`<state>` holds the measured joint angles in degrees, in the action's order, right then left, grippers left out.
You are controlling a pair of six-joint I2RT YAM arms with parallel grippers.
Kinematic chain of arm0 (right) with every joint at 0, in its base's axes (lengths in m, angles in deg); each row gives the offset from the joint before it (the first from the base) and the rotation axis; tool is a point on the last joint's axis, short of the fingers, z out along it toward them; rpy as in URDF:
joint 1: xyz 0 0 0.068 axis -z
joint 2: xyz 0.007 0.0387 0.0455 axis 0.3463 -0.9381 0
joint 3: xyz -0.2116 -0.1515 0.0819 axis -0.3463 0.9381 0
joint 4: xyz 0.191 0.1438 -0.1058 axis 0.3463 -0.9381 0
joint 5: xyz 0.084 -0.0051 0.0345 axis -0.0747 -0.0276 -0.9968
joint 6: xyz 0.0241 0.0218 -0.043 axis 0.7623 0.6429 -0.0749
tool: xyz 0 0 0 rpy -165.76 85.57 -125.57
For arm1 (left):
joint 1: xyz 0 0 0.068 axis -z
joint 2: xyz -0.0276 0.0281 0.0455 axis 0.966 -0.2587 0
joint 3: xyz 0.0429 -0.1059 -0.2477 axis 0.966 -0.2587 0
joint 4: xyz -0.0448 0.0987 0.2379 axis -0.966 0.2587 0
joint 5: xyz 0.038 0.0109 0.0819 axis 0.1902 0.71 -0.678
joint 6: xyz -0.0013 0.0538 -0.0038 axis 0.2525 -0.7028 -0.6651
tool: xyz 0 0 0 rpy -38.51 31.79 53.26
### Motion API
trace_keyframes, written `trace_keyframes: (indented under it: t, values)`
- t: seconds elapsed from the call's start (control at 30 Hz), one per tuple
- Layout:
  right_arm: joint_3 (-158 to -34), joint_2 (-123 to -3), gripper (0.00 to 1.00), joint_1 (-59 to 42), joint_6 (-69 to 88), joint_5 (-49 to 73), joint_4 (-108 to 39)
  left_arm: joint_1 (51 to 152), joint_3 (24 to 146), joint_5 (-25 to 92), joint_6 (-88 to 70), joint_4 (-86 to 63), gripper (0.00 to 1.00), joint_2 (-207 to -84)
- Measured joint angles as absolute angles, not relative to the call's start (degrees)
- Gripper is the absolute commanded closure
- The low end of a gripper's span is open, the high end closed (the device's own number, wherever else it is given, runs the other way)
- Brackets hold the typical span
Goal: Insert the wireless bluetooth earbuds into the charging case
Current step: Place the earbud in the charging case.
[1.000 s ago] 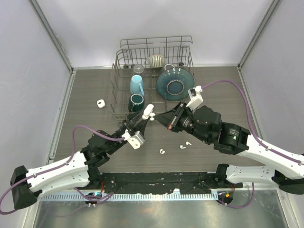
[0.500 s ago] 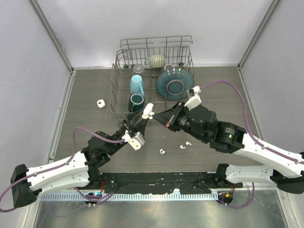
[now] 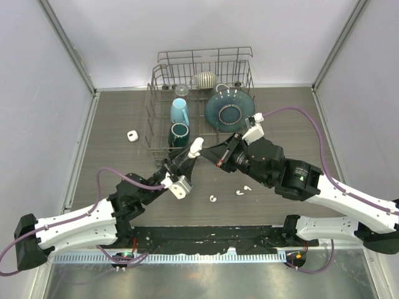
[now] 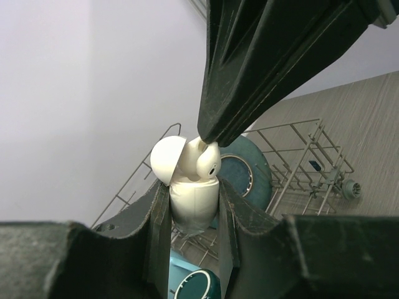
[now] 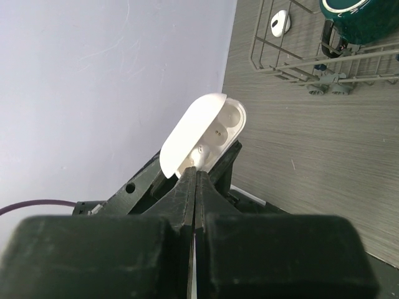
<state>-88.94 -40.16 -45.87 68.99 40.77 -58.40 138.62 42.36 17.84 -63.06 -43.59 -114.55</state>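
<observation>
The left tool (image 3: 186,161) grips the open case (image 4: 192,199) above the counter (image 3: 112,124). The right tool (image 5: 194,174), pinched narrow on an earbud (image 4: 207,161), holds it at the case's mouth. Seating looks underway; next it needs a gentle push into its socket, then release.

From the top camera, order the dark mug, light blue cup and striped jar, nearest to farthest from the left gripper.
1. Dark mug: rack's near end, beyond the left gripper.
2. Light blue cup: mid-rack.
3. Striped jar: rack's far end.
</observation>
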Motion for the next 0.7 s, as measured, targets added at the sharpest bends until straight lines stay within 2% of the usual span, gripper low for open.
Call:
trace_keyframes:
  t: [0.7]
  values:
    - [-93.64,-44.32,0.99,-44.01,73.67,38.63,-64.17,140.22,42.36,13.62,-67.41,-45.68,1.0,-117.96]
